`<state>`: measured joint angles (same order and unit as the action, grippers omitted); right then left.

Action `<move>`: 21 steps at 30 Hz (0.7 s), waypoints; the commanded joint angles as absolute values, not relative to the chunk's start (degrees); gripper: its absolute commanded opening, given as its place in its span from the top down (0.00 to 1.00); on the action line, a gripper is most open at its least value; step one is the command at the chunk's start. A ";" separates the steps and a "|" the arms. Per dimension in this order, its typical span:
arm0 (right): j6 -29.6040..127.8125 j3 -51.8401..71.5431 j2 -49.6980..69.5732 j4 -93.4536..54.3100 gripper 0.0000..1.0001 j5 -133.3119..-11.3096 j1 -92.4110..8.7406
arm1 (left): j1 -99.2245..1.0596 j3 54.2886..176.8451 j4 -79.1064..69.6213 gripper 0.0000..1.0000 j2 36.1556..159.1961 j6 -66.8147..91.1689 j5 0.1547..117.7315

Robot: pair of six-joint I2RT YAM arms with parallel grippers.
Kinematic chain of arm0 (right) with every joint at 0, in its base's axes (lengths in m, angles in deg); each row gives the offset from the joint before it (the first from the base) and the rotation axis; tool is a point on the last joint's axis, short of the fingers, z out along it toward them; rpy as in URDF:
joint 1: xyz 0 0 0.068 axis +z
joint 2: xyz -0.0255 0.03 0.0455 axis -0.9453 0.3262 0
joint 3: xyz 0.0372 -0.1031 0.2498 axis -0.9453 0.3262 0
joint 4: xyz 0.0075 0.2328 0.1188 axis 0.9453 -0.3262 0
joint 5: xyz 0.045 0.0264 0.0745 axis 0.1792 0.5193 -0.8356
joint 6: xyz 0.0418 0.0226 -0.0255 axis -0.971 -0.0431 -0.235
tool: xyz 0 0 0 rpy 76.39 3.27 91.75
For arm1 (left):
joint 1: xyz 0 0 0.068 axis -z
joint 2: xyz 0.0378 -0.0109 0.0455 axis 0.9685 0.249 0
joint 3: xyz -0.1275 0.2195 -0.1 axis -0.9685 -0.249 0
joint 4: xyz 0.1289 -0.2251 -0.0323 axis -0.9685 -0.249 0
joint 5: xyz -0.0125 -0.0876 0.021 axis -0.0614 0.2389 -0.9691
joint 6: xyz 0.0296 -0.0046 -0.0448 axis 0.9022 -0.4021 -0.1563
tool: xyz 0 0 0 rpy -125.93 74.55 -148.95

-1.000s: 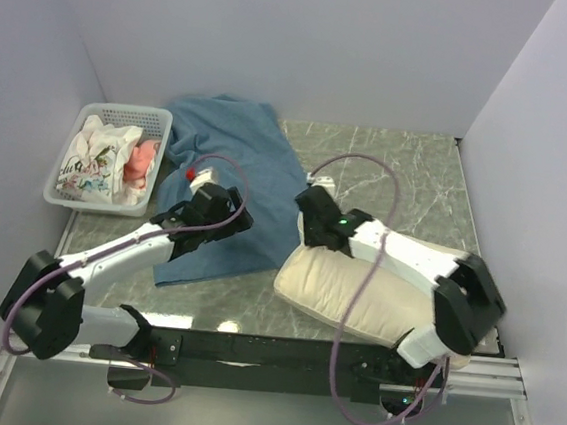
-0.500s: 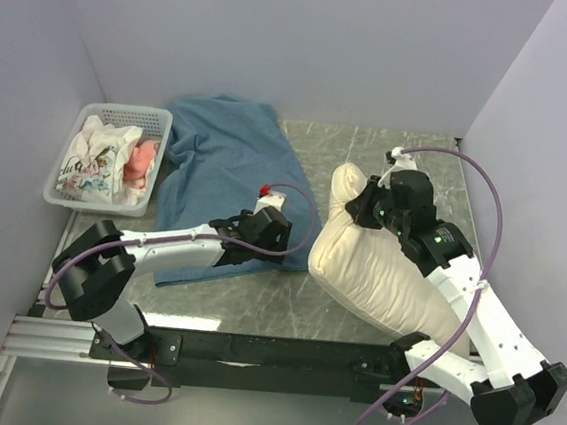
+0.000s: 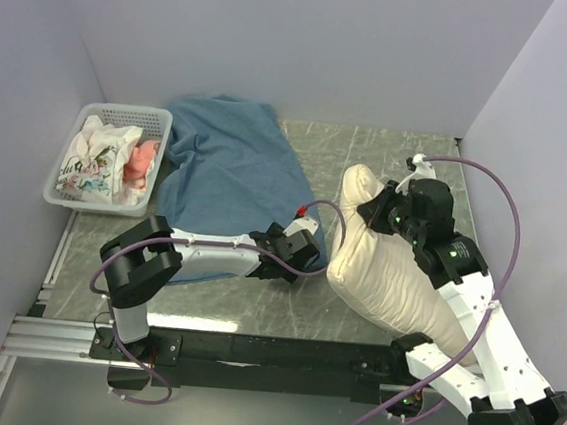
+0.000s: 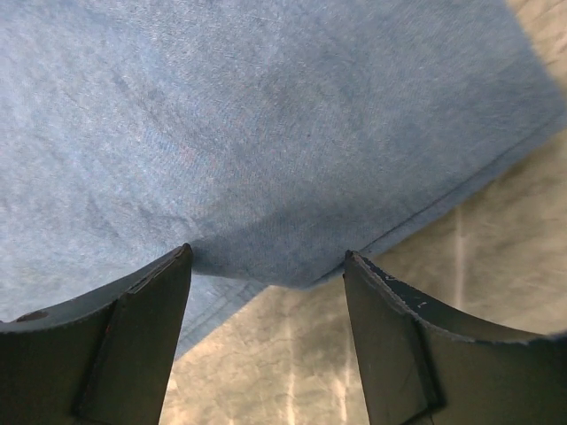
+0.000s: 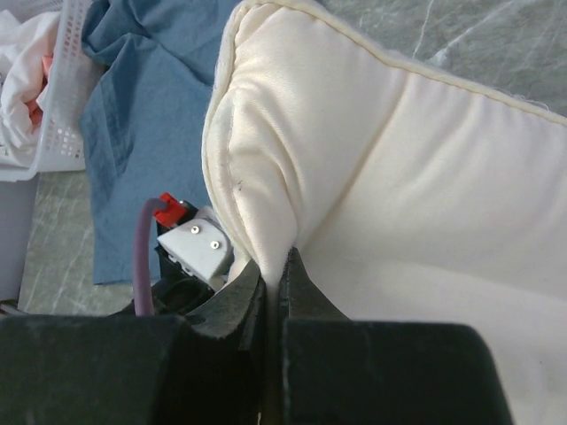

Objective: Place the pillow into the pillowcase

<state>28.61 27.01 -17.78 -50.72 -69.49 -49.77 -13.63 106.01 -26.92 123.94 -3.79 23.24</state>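
**A:** Which step is in hand here?

**B:** Opening the case, I'd judge. The pillow (image 3: pixel 389 268) is wholly outside the pillowcase (image 3: pixel 230 162). It stands tilted at the right of the tabletop (image 3: pixel 390 152), and the right fingers (image 5: pixel 237 305) hold its far end up, pressed together on a pinch of its edge.

**A:** And the left arm?

**B:** The left fingers (image 4: pixel 142 328) are apart and low over the near right hem of the pillowcase, with blue cloth between the tips and nothing clamped. The case lies spread out between the basket and the pillow.

**A:** So what does the next move call for?

**B:** Probably closing on a single layer of that hem and lifting it, so a mouth opens toward the pillow. I can't tell whether that edge is the open one.
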 commanded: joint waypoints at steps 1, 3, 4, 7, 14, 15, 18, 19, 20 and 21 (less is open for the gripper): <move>26.12 26.77 -20.34 -47.36 1.00 -72.23 -49.96 | -11.60 109.67 -28.12 0.26 126.33 0.02 17.38; 25.86 26.95 -21.13 -47.54 1.00 -72.14 -50.04 | -11.51 109.84 -27.41 0.28 127.29 0.64 17.02; 25.77 27.21 -21.48 -47.71 1.00 -71.97 -50.04 | -11.51 110.02 -27.33 0.29 127.65 0.64 16.85; 25.77 27.74 -22.62 -48.33 1.00 -71.35 -50.22 | -11.16 109.84 -27.15 0.32 127.83 1.43 17.19; 25.86 28.09 -23.77 -48.68 1.00 -71.53 -50.57 | -11.07 105.63 -24.16 0.23 121.86 3.10 22.81; 25.86 28.09 -23.77 -48.60 1.00 -71.61 -50.66 | -11.07 105.10 -23.81 0.22 121.76 3.36 23.34; 25.77 29.06 -24.30 -48.07 1.00 -71.96 -50.57 | -11.07 105.45 -24.33 0.22 122.99 3.63 23.79; 25.77 29.15 -24.30 -47.98 1.00 -72.05 -50.66 | -11.07 105.62 -24.86 0.23 123.43 3.80 23.53; 25.77 29.15 -24.30 -47.98 1.00 -72.23 -50.66 | -11.07 105.89 -24.95 0.23 124.13 3.89 23.52; 25.86 29.06 -24.30 -48.15 1.00 -72.23 -50.66 | -11.07 105.97 -25.21 0.24 124.40 3.98 23.26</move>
